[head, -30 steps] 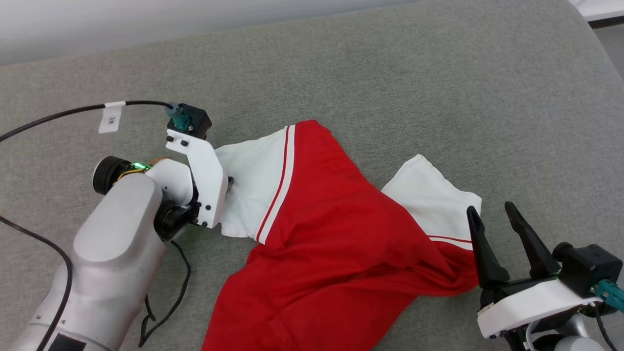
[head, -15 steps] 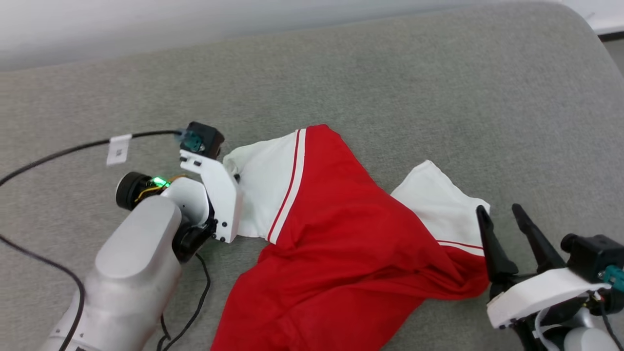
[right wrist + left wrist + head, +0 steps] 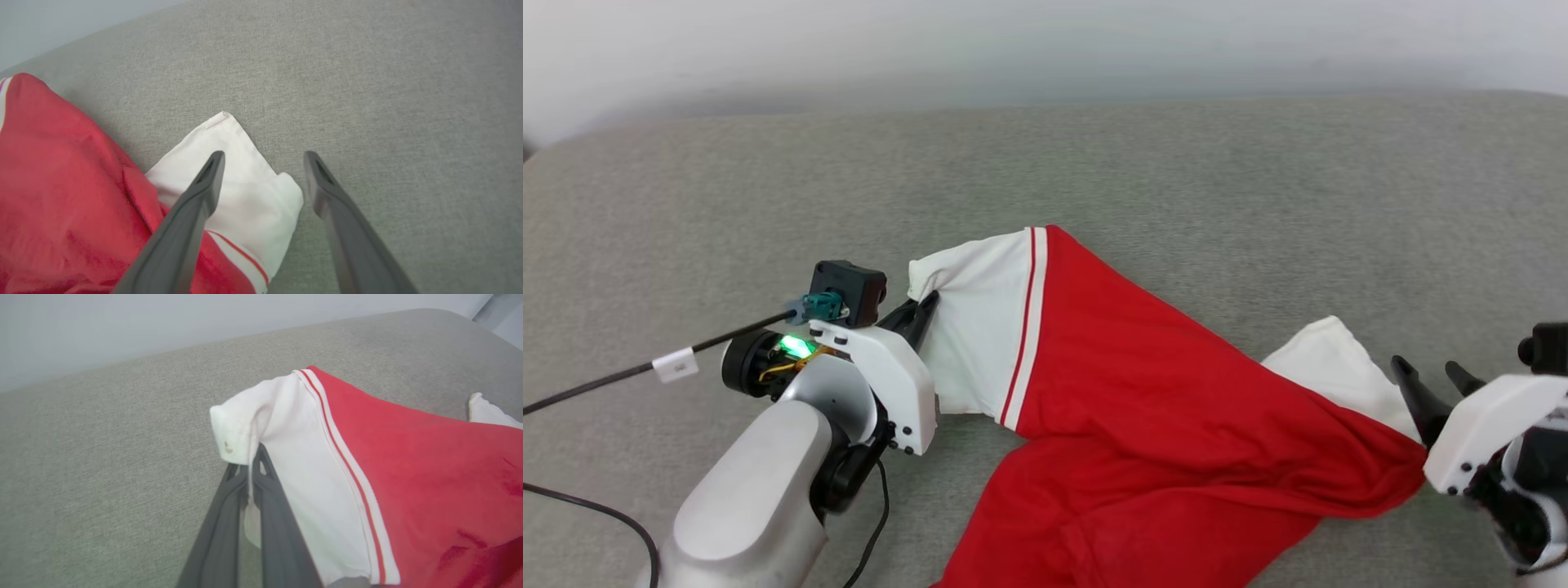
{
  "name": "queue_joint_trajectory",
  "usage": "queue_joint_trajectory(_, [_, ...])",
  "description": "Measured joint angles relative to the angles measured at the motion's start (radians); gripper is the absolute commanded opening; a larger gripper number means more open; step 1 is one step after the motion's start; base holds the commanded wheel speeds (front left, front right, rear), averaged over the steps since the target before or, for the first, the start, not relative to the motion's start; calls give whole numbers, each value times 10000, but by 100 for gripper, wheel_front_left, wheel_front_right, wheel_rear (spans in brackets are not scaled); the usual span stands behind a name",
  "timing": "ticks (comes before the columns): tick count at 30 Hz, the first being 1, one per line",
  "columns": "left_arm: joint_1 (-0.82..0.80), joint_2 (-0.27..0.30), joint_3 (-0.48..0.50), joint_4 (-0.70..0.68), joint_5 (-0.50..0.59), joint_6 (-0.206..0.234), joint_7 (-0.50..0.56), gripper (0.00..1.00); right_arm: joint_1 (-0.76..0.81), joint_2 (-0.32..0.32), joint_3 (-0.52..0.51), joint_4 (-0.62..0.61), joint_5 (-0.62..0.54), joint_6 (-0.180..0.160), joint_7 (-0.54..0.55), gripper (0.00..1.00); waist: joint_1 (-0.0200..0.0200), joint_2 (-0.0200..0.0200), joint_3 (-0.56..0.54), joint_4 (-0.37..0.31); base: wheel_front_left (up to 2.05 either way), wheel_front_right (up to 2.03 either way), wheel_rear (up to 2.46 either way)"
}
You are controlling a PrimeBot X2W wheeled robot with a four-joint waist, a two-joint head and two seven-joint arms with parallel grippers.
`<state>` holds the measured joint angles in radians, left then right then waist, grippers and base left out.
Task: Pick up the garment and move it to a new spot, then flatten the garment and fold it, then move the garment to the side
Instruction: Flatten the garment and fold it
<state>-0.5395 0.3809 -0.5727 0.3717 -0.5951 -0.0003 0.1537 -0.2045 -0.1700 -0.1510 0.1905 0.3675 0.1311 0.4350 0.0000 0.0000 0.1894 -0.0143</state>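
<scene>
The garment is a red jersey with white sleeves, lying crumpled on a grey fabric surface; its "23" print is hidden. My left gripper is shut on the cuff of the left white sleeve, and the wrist view shows its fingers pinching the cuff edge beside the red-striped trim. My right gripper is open at the garment's right end. In the right wrist view, one finger lies over the right white sleeve and the other is over bare fabric.
A black cable with a white tag runs from my left wrist to the left edge. The grey surface stretches wide beyond the garment, ending at a pale wall at the back.
The head camera has tilted, shifting the whole picture. My left gripper has turned from pointing down to lying flatter and higher with the sleeve cuff pinched. The garment's red body looks more stretched between the arms.
</scene>
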Motion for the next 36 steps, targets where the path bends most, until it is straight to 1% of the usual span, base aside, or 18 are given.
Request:
queue_joint_trajectory(3, [259, 140, -36, -792, 15, 163, 71, 0, -502, -487, 178, 219, 90, -2, 1195, 100, 0, 0, 48, 344, 0, 0, 0])
queue_joint_trajectory(5, [359, 186, -40, -1214, 15, 255, 115, 0, -893, -692, 360, 399, 182, 0, 1981, 100, 0, 0, 173, 512, 0, 0, 0])
queue_joint_trajectory(9, [419, 209, -86, -1795, 31, 347, 182, 0, -1490, -1106, 775, 725, 253, 0, 3152, 100, 0, 0, 528, 754, 0, 0, 0])
queue_joint_trajectory(15, [438, 249, -82, -2088, 21, 372, 184, 0, -1983, -1361, 1233, 1302, 575, 0, 4748, 100, 0, 0, 988, 1008, 0, 0, 0])
queue_joint_trajectory(18, [444, 265, -84, -2117, 10, 376, 182, 0, -2068, -1473, 1317, 1336, 823, -2, 5122, 100, 0, 0, 1108, 1071, 0, 0, 0])
queue_joint_trajectory(19, [445, 267, -84, -2121, 8, 401, 182, 0, -2109, -1486, 1331, 1348, 857, -2, 5256, 98, 0, 0, 1132, 1077, 0, 0, 0])
queue_joint_trajectory(20, [448, 278, -82, -2119, 2, 405, 182, 0, -2152, -1496, 1356, 1384, 918, -4, 5340, 48, 0, 0, 1137, 1074, 0, 0, 0])
queue_joint_trajectory(21, [453, 288, -77, -2125, -13, 426, 182, 0, -2174, -1503, 1367, 1413, 989, -4, 5409, 29, -1, 0, 1143, 1065, 0, 0, 0])
queue_joint_trajectory(22, [453, 301, -69, -2128, -38, 445, 180, 0, -2186, -1517, 1411, 1438, 1026, -4, 5457, 0, 0, 0, 1150, 1057, 0, 0, 0])
queue_joint_trajectory(27, [453, 345, -27, -2086, -90, 447, 142, 0, -2260, -1578, 1703, 1482, 1264, -2, 5490, 0, 0, 0, 1140, 1005, 0, 0, 0])
queue_joint_trajectory(30, [447, 384, 31, -2033, -121, 462, 82, 0, -2267, -1730, 1887, 1383, 1304, -2, 5227, 0, 0, 0, 1044, 962, 0, 0, 0])
queue_joint_trajectory(34, [396, 556, 199, -1900, -77, 581, -35, 0, -2346, -1850, 1879, 1076, 949, 0, 4341, 0, 0, 0, 751, 888, 0, 0, 0])
queue_joint_trajectory(36, [308, 642, 286, -1806, -59, 650, -42, 0, -2591, -1967, 1701, 947, 752, -2, 3923, 0, 0, 0, 544, 846, 0, 0, 0])
